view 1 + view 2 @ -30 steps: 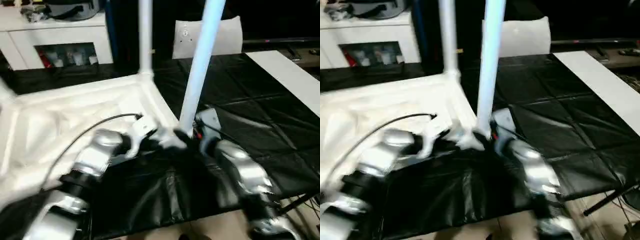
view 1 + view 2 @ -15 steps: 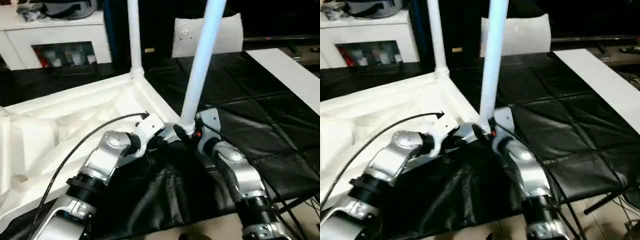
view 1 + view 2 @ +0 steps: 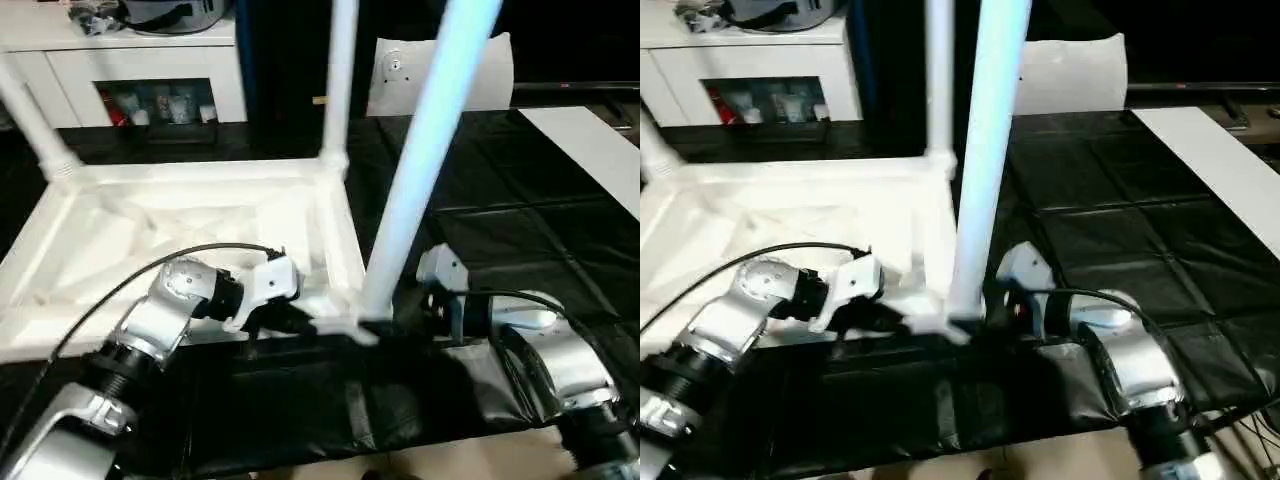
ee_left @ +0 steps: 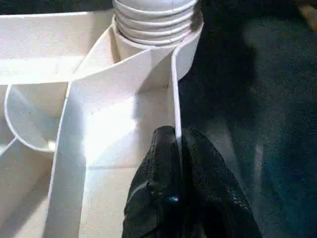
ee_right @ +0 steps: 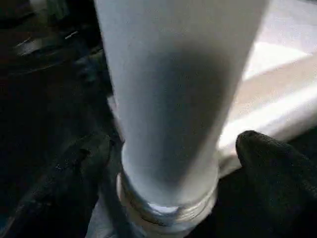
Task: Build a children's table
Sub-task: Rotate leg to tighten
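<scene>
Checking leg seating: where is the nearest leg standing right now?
In the head views, the nearest leg stands upright in the near right corner socket of the upturned table top, between the left tool pinching the rim and the open right tool.

Silver forearms (image 3: 160,320), black cable (image 3: 150,270), black textured fingers (image 4: 163,188).

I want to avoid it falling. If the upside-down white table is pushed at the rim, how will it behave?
The table probably slides easily: hollow ribbed plastic on a smooth black cover. It looks stiff, since ribs brace the thin rim that the left gripper pinches. The tall legs might make it top-heavy.
</scene>
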{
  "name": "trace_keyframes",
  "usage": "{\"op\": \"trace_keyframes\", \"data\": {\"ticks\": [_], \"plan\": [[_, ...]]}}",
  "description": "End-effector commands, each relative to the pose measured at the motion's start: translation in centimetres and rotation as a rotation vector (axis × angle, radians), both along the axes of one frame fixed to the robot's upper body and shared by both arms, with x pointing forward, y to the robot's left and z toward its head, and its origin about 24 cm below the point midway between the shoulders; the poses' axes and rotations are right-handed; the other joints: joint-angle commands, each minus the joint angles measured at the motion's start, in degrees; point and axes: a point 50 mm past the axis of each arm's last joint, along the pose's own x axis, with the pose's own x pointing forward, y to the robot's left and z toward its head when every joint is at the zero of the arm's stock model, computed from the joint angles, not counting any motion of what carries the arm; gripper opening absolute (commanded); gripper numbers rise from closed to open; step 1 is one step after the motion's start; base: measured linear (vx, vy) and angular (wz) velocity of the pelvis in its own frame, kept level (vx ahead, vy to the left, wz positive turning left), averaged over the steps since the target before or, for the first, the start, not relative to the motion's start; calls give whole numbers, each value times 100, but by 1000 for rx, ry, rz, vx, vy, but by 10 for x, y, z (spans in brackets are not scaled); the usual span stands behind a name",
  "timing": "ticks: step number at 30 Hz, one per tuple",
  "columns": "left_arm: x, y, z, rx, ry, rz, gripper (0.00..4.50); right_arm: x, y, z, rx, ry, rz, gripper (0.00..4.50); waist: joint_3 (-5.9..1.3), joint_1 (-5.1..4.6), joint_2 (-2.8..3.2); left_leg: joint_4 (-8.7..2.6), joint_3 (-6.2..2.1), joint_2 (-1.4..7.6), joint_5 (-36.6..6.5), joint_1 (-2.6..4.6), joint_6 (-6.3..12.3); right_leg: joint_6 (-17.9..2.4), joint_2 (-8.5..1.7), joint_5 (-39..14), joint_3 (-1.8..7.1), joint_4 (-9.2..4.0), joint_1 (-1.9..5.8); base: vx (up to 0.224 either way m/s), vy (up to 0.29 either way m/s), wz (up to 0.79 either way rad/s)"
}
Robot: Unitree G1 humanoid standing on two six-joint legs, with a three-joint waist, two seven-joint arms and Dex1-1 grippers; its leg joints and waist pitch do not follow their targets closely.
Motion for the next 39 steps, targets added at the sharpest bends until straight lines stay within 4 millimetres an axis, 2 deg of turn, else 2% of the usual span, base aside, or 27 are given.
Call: {"op": "trace_keyframes", "data": {"ticks": [1, 3, 4, 5, 7, 9, 14, 16, 20, 21, 24, 29, 31, 32, 34, 35, 37, 38, 39], "plan": [[0, -5, 4, 48, -5, -123, 0, -1, 2, 2, -18, 15, 100, 444, -349, -11, -71, -408, 48, 99, -1038, -13, 435, -1078, -258, -1889, 277, -398, 346, 0, 0, 0], [1, -5, 5, 55, -9, -137, 0, -2, 1, 2, -29, 24, 123, 444, -349, 14, -57, -413, 39, 106, -1006, -22, 404, -1063, -270, -1933, 276, -387, 353, 0, 0, 0], [1, -4, 6, 57, -8, -148, 0, -1, 1, 1, -37, 28, 138, 428, -347, 14, -76, -414, 37, 107, -1000, -27, 394, -1056, -273, -1950, 274, -388, 355, 0, 0, 0], [2, -4, 7, 57, -7, -155, 0, 0, 2, 1, -38, 29, 140, 418, -352, 14, -70, -411, 35, 105, -991, -25, 372, -1070, -271, -1953, 271, -382, 355, 0, 0, 0], [2, -5, 8, 55, -3, -171, 0, 2, 4, 0, -33, 30, 140, 418, -356, 24, -79, -406, 38, 108, -959, -18, 352, -1114, -270, -1890, 272, -370, 346, 0, 0, 0], [3, -5, 8, 55, -3, -183, 0, 2, 4, 0, -22, 40, 152, 382, -361, 32, -92, -406, 36, 115, -930, -22, 342, -1147, -274, -1771, 274, -355, 358, 0, 0, 0], [3, -5, 8, 53, 2, -203, 0, 3, 6, 1, -3, 50, 177, 349, -363, 62, -83, -400, 42, 114, -907, -19, 366, -1178, -273, -1724, 271, -344, 356, 0, 0, 0], [3, -5, 8, 54, 3, -206, 0, 4, 7, 1, 1, 50, 179, 330, -360, 72, -106, -400, 47, 117, -922, -17, 349, -1158, -276, -1778, 273, -354, 356, 0, 0, 0], [3, -4, 7, 56, 5, -209, 0, 4, 8, 0, 11, 49, 184, 294, -368, 123, -98, -404, 45, 123, -890, -8, 325, -1122, -274, -1770, 274, -344, 353, 0, 0, 0], [3, -3, 6, 56, 7, -208, 0, 3, 9, 0, 15, 51, 187, 286, -369, 135, -76, -405, 42, 124, -874, -7, 315, -1144, -273, -1708, 276, -334, 353, 0, 0, 0], [2, -3, 5, 56, 10, -204, 0, 2, 10, -1, 26, 58, 191, 270, -368, 134, -85, -406, 45, 118, -911, -11, 298, -1152, -272, -1694, 273, -337, 360, 0, 0, 0], [2, -6, 3, 10, 14, -132, 0, -5, 17, -4, 100, 92, 165, 266, -365, 146, -68, -409, 45, 121, -945, -4, 277, -1127, -273, -1739, 278, -349, 360, 0, 0, 0], [2, -9, 2, -3, 13, -109, 0, -7, 21, -4, 126, 97, 131, 266, -369, 145, -72, -415, 38, 123, -907, -5, 264, -1130, -266, -1680, 274, -345, 362, 0, 0, 0], [3, -12, 1, -14, 1, -43, 0, -9, 28, -6, 164, 109, 72, 265, -360, 132, -71, -421, 38, 124, -934, -9, 256, -1129, -262, -1697, 276, -341, 361, 0, 0, 0], [4, -16, -1, -32, -5, 40, 0, -9, 35, -10, 181, 115, -11, 265, -342, 117, -76, -436, 31, 114, -1049, -18, 203, -1062, -269, -1921, 268, -371, 360, 0, 0, 0], [5, -18, -1, -41, -5, 75, 0, -8, 38, -12, 182, 114, -49, 265, -329, 101, -39, -445, 31, 104, -1200, 10, 133, -964, -262, -2214, 259, -422, 335, 0, 0, 0], [6, -29, -1, -89, -6, 176, 0, -3, 50, -17, 181, 108, -187, 265, -283, 29, -50, -449, 8, 61, -1564, 28, 23, -626, -262, -3127, 208, -532, 307, 0, 0, 0], [7, -32, -1, -100, -10, 208, 0, -1, 54, -19, 182, 109, -232, 265, -275, -4, -49, -451, -7, 57, -1631, 28, -16, -545, -268, -3308, 191, -542, 306, 0, 0, 0], [8, -39, -1, -115, -16, 270, 0, 4, 61, -20, 187, 110, -299, 265, -263, -77, -24, -440, -33, 27, -1785, 37, -50, -365, -270, -3684, 143, -617, 297, 0, 0, 0]]}}
